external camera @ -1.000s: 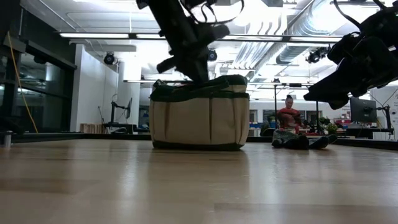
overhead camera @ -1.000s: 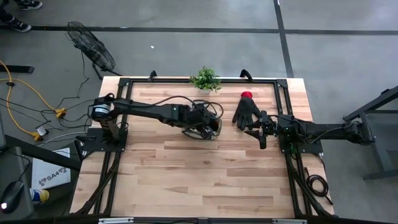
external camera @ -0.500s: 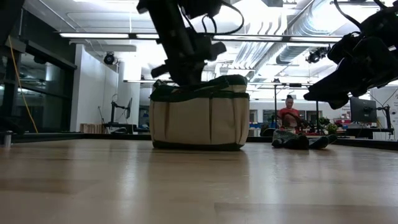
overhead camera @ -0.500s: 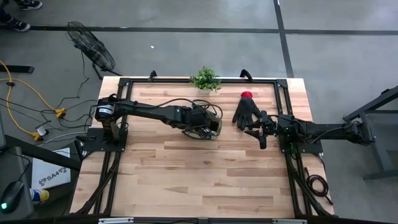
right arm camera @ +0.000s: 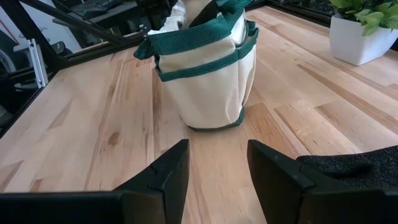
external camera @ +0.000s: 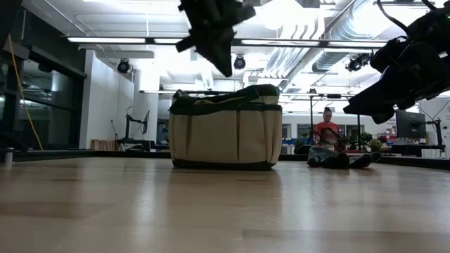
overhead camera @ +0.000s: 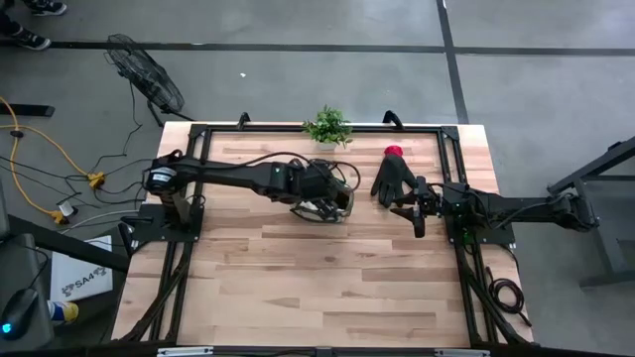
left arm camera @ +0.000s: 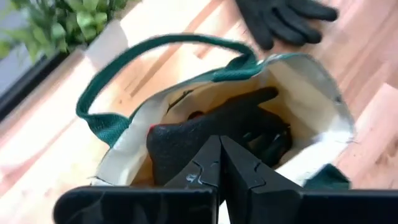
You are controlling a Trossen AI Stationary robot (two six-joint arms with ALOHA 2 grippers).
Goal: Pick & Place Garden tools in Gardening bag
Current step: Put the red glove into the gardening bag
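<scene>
Left hand (left arm camera: 219,177) pressed together, empty, above gardening bag (overhead camera: 325,203) mid-desk; bag contents dark, partly hidden. Right hand (right arm camera: 217,163) spread, beside glove (overhead camera: 393,178). Bare desk (overhead camera: 327,288) in front. Plant (overhead camera: 328,126) at back edge.

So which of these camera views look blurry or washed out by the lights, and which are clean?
Low view: bright ceiling lights behind leave the left gripper and right arm as dark silhouettes, while the gardening bag stays readable. Left wrist view: soft, the bag's green handle and the glove on the table smeared. Right wrist view: the near fingers are sharp. High view: evenly lit, clean.
</scene>
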